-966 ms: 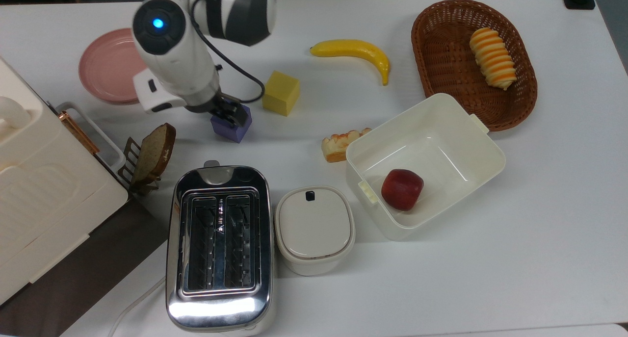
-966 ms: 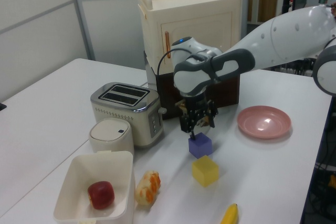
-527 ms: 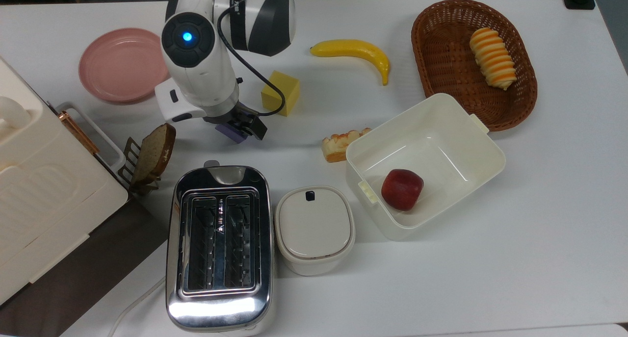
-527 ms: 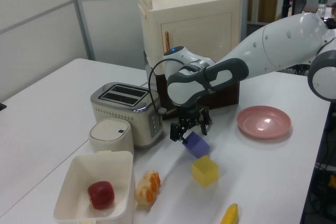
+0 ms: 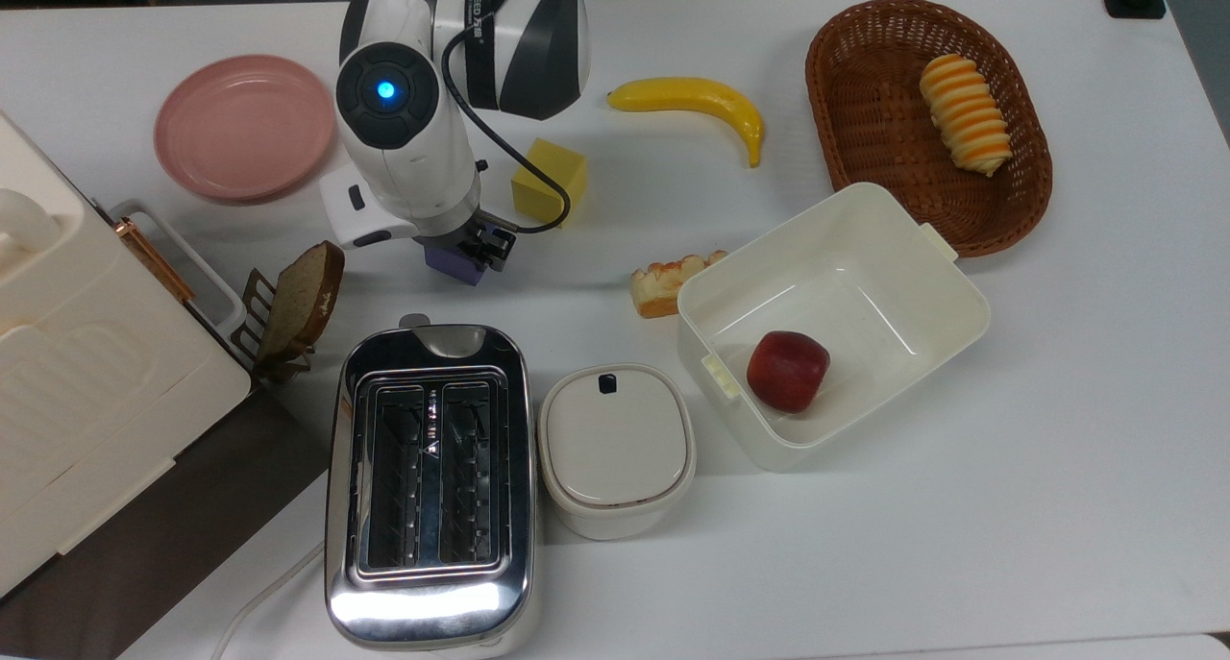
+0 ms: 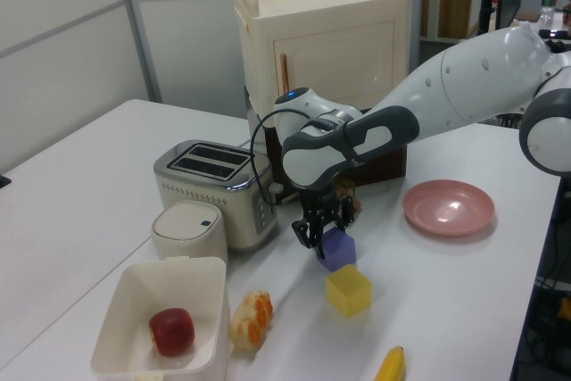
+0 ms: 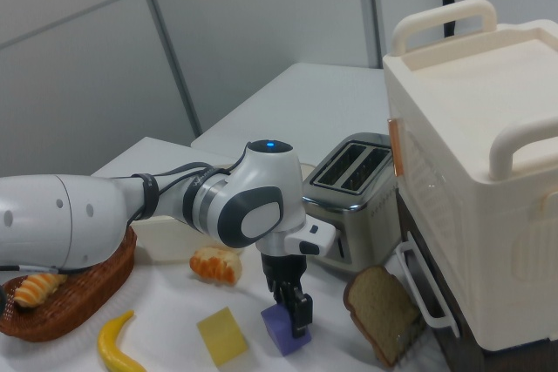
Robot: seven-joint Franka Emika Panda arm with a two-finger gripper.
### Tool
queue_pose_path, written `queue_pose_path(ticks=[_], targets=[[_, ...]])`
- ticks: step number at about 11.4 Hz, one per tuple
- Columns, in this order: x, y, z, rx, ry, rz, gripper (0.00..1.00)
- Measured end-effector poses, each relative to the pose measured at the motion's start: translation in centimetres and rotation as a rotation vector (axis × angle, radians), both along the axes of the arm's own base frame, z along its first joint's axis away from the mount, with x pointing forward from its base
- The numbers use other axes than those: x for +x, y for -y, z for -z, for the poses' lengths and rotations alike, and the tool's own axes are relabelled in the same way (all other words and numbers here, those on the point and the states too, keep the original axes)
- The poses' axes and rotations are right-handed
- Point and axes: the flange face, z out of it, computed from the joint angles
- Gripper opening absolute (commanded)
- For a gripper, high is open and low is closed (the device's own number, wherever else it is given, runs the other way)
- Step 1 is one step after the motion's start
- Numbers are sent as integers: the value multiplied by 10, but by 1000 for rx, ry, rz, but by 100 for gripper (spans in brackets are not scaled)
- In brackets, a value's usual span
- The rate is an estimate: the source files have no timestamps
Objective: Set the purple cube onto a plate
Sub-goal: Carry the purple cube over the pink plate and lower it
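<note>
Gripper: the gripper (image 6: 325, 231) is down at table level, black fingers either side of the purple cube (image 6: 338, 249); how tightly they bear on it, I cannot tell.
Cube: sits right under the tool, looks to be on the white table (image 5: 961, 545), not visibly lifted in the left view.
Progress: by my reading we're at the grasp, early going. Nothing delivered yet; lift, carry and set-down are all left.
Plate: the pink plate (image 5: 240, 127) lies well apart from the tool, toward the top view's upper left, and it has nothing on it.
Beside the tool: the yellow cube (image 5: 550, 182) is just beside, on the top view's right, close but apart from the purple one.
Behind the tool: slice of bread (image 5: 306, 295) in its rack and the toaster (image 5: 430, 477) near, on the top view's lower side.
Farther off: banana (image 5: 694, 103), wicker basket (image 5: 855, 93) and the white box (image 5: 951, 300) holding an apple (image 5: 788, 370).
In the way: the route to the plate looks open to me; the arm's own bulk hangs over it.
</note>
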Motion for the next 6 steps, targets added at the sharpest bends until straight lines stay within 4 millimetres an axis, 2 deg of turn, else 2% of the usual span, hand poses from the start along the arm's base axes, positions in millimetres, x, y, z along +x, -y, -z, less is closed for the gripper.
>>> queue_pose_path(ticks=[4,6], targets=[[-3,4,-5,3,-22,-33,1],[-18,28,-28,21,-81,-106,3]])
